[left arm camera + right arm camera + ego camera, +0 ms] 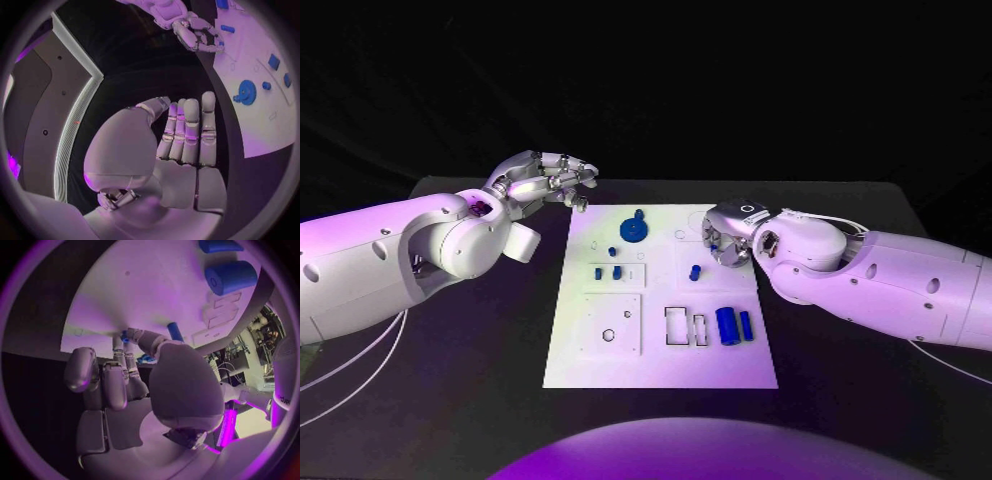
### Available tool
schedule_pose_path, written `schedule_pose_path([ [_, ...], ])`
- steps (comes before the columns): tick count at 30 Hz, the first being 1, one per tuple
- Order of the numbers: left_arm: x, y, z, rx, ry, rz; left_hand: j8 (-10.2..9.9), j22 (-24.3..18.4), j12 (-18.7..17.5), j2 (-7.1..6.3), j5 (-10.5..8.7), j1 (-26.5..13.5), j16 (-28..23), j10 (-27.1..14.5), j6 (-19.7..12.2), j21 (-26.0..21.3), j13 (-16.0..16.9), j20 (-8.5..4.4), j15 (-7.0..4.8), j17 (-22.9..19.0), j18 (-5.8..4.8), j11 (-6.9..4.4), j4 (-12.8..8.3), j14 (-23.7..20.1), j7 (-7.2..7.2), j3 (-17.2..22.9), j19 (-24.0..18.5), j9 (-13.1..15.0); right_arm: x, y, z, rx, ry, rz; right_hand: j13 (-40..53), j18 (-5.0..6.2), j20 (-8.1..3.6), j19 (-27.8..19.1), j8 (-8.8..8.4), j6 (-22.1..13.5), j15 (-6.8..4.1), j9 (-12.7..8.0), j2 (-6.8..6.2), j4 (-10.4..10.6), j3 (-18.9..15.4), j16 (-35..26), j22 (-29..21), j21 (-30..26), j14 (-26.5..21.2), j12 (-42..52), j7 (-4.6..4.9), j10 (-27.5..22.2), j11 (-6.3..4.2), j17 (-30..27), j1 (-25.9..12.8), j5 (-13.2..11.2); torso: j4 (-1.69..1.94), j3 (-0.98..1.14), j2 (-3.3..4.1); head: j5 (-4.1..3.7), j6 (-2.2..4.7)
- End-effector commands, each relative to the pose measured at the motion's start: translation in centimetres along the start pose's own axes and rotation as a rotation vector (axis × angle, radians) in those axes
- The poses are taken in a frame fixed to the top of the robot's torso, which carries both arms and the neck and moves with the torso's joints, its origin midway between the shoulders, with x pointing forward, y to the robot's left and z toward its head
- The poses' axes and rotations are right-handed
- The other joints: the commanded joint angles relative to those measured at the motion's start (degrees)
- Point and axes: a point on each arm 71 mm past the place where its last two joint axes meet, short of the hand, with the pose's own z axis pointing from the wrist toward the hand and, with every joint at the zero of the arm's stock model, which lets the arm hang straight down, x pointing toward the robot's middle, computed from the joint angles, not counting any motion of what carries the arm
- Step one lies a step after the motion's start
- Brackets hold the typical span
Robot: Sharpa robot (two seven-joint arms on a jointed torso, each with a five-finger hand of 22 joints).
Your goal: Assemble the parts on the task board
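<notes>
White task board (pixel 661 350) lies on black table (pixel 473 400).

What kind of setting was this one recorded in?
Probably a robotics lab test bench: a black table in a dark room, bearing a white task board with small blue parts, and what looks like equipment clutter behind the right hand.
</notes>
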Motion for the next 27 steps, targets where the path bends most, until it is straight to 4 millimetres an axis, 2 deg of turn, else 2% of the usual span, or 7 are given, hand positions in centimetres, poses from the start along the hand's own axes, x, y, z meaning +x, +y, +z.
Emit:
schedule_pose_path([
  [1, 0.3, -0.1, 0.1, 0.006, 0.021, 0.002, 0.17, -0.06, 0.26, 0.10, -0.22, -0.52, -0.33, -0.41, -0.54, -0.34, 0.00, 0.03, -0.30, -0.08, 0.57, 0.13, 0.15, 0.01, 0.01, -0.27, 0.11, 0.08, 1.2, 0.3, -0.3, -0.005, 0.034, 0.012, 0.10, -0.67, -0.48, -0.09, 0.27, 0.51, -0.42, 0.24, 0.93, 0.03, 0.43, 0.39, 0.10, 0.34, 3.10, 0.33, 0.08, 0.77, -0.47, 0.05, 0.16, 0.25, -0.03, 0.03, 0.00, 0.01, 0.01],
  [6, 0.3, -0.1, 0.1, 0.004, 0.023, 0.002, 0.17, -0.06, 0.26, 0.10, -0.22, -0.52, -0.33, -0.41, -0.54, -0.34, 0.00, 0.03, -0.30, -0.08, 0.57, 0.13, 0.15, 0.01, 0.01, -0.27, 0.11, 0.08, 1.0, 0.1, -0.5, -0.003, 0.013, 0.027, 0.46, -0.74, -0.68, 0.07, 0.64, 0.83, -0.63, 0.78, 1.63, -0.07, 0.72, 0.59, 0.42, 0.71, 3.14, 0.43, -0.07, 1.40, -0.71, 0.17, 0.35, 0.27, -0.04, 0.02, -0.02, -0.02, 0.00],
  [27, 0.3, 0.0, 0.1, 0.000, 0.034, 0.020, 0.19, -0.07, 0.27, 0.15, -0.16, -0.51, -0.34, -0.44, -0.63, -0.39, -0.01, 0.03, -0.30, -0.09, 0.57, 0.14, 0.15, 0.01, 0.03, -0.24, 0.13, 0.12, 0.1, -0.6, -1.5, 0.004, -0.052, 0.054, 0.59, -0.78, -0.74, 0.12, 0.78, 0.86, -0.66, 1.07, 1.43, -0.07, 0.58, 0.66, 0.57, 0.86, 3.15, 0.27, -0.10, 1.44, -0.71, 0.17, 0.06, -0.11, -0.01, -0.01, -0.01, 0.02, 0.03],
])
